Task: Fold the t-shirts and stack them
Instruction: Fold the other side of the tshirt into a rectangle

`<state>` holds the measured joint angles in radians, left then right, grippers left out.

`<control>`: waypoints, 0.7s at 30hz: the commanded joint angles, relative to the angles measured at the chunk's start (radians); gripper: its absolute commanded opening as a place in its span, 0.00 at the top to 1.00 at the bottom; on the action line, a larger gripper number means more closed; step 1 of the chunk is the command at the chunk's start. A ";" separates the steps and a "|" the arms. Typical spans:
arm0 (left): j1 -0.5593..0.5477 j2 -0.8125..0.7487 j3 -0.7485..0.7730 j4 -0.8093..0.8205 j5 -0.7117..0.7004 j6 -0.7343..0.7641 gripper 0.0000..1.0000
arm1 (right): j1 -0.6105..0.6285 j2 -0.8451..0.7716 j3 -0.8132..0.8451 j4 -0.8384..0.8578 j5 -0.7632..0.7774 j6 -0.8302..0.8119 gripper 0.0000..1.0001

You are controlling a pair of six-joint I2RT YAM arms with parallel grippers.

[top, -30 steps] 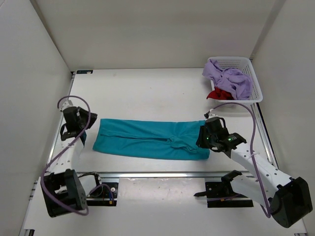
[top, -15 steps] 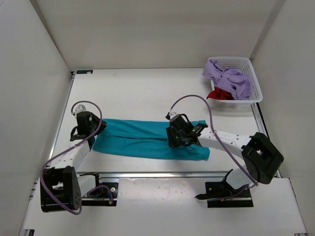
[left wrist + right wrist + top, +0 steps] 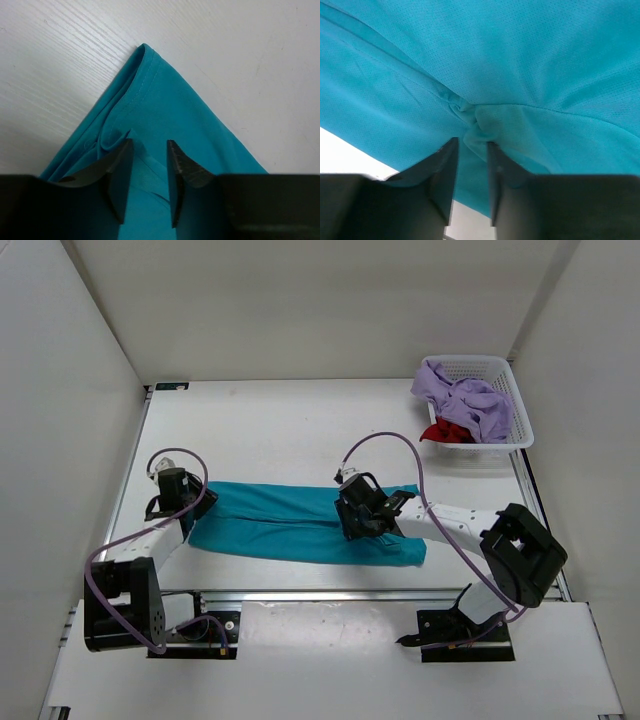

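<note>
The teal t-shirt [image 3: 280, 525] lies on the table as a long folded strip. My left gripper [image 3: 190, 502] sits low over its left end; in the left wrist view the gripper [image 3: 149, 147] is open, its fingers astride a crease just behind the shirt's pointed corner [image 3: 145, 55]. My right gripper [image 3: 352, 523] is over the strip's middle; in the right wrist view it [image 3: 472, 145] is open, with a small bunched fold of teal cloth [image 3: 477, 125] at its tips. The lavender t-shirt [image 3: 460, 395] and the red t-shirt [image 3: 445, 432] are heaped in the basket.
The white mesh basket [image 3: 522, 418] stands at the back right by the wall. Metal rails run along the table's near edge [image 3: 320, 595] and right side. White walls close in the table on three sides.
My right arm has swung from the shirt's right end to its middle. The left gripper has come down over the left corner. Both sets of jaws have widened.
</note>
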<state>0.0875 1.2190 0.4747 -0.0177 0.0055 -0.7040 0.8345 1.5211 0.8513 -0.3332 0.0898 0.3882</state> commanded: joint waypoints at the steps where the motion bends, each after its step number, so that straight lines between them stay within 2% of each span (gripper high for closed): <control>1: -0.006 0.011 0.022 0.038 -0.004 -0.002 0.59 | -0.009 0.010 0.000 0.037 0.019 -0.008 0.75; 4: -0.002 0.008 0.034 -0.007 -0.004 0.006 0.65 | -0.009 0.011 0.000 0.040 0.025 -0.009 0.78; 7: 0.009 -0.064 0.019 -0.027 -0.030 0.020 0.57 | -0.017 0.020 0.002 0.037 0.016 -0.011 0.74; 9: 0.001 -0.104 0.016 -0.040 -0.065 0.035 0.54 | -0.012 0.030 0.002 0.034 0.016 -0.006 0.75; 13: -0.014 -0.076 0.018 -0.050 -0.070 0.044 0.54 | -0.002 0.036 0.002 0.037 0.014 0.000 0.79; 16: -0.011 -0.041 0.018 -0.044 -0.058 0.047 0.58 | -0.001 0.024 0.002 0.027 0.010 -0.005 0.66; 17: -0.014 -0.029 0.018 -0.045 -0.058 0.047 0.58 | 0.002 0.028 0.000 0.031 0.008 -0.003 0.66; 20: -0.025 -0.001 0.036 -0.044 -0.078 0.052 0.58 | 0.009 0.025 -0.004 0.034 0.007 0.001 0.67; 21: -0.026 0.002 0.035 -0.039 -0.075 0.051 0.58 | 0.006 0.027 -0.009 0.037 0.004 0.000 0.71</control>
<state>0.0727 1.2125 0.4759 -0.0563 -0.0483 -0.6674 0.8349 1.5566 0.8509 -0.3275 0.0898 0.3878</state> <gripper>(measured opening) 0.418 0.311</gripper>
